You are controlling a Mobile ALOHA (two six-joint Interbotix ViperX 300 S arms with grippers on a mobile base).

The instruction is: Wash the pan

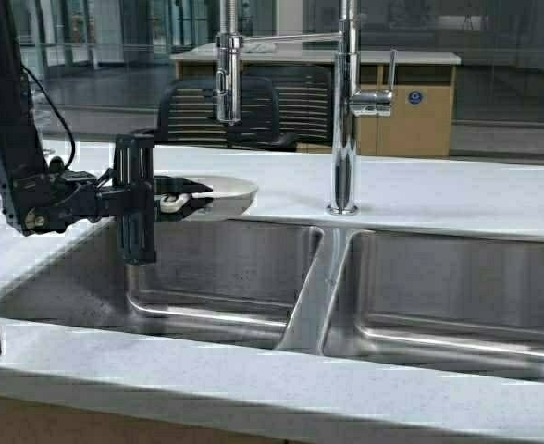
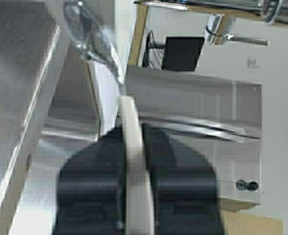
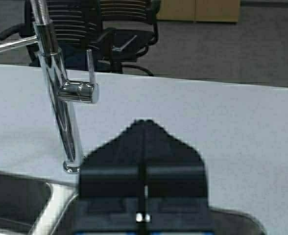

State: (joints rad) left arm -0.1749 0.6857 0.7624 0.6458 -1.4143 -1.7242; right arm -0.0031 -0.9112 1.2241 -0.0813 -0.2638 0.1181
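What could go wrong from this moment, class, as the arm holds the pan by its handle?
1. The left gripper pinches only the short handle of the pan, so it might twist or slip into the left basin.
2. The spray head hangs right above, so lifting the pan may strike it.

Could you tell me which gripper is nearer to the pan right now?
Left. The left gripper is shut on the pan handle; the right gripper is shut beside the faucet.
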